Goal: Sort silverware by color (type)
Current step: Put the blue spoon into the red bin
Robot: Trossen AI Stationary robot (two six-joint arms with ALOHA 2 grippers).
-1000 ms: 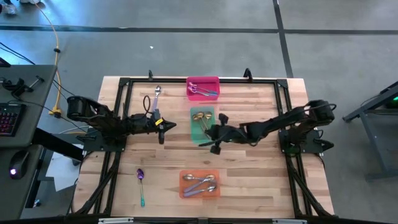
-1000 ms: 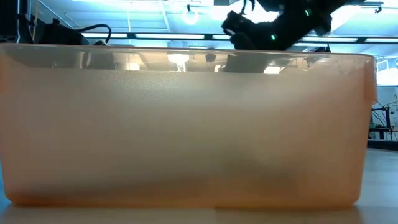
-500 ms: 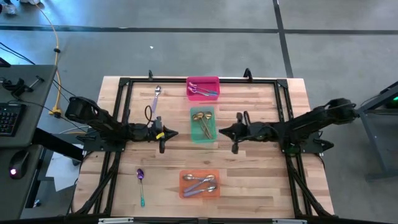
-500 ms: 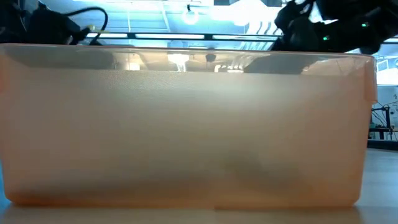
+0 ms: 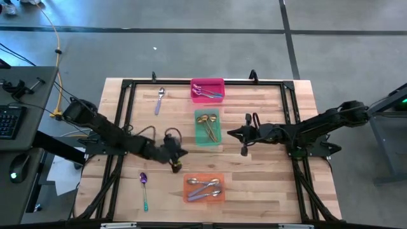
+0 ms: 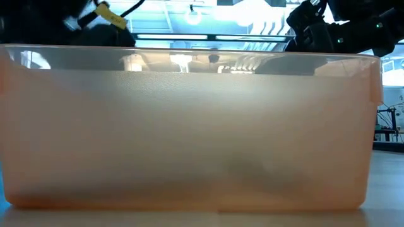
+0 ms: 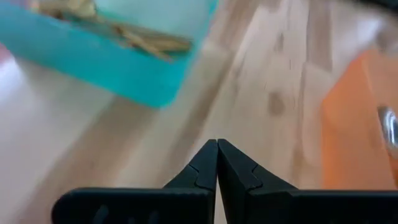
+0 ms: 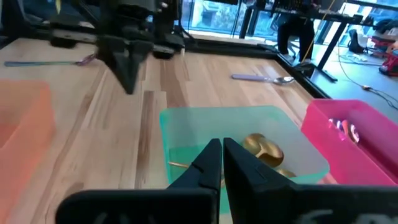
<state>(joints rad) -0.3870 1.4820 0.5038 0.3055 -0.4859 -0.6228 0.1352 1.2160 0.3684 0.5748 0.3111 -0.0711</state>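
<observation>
We start nearest the front edge: the orange bin already holds a few silvery spoons, and beside it on bare wood lies the purple spoon with the teal handle — unsorted. Our left gripper hangs just above and to the left of that orange bin, jaws pressed together and holding nothing; its wrist view shows the two fingertips meeting over plain wood, with the orange bin's wall off to one side.

What could go wrong from here? We judge the purple spoon is the likelier next pick, and it lies flat and thin on the boards. With jaws shut, the left gripper would have to open before descending, or it would only shove the spoon along the wood. The bin sits close too, so a careless swing could nudge it and shift what is inside.

Moving to mid-table, the green bin carries the gold pieces. Our right gripper waits just right of it, jaws also together and empty, as its own view shows above the green bin.

Farther back, the pink bin holds a couple of spoons, and the silver spoon with the lavender handle lies alone on the far left of the table — also unsorted.
</observation>
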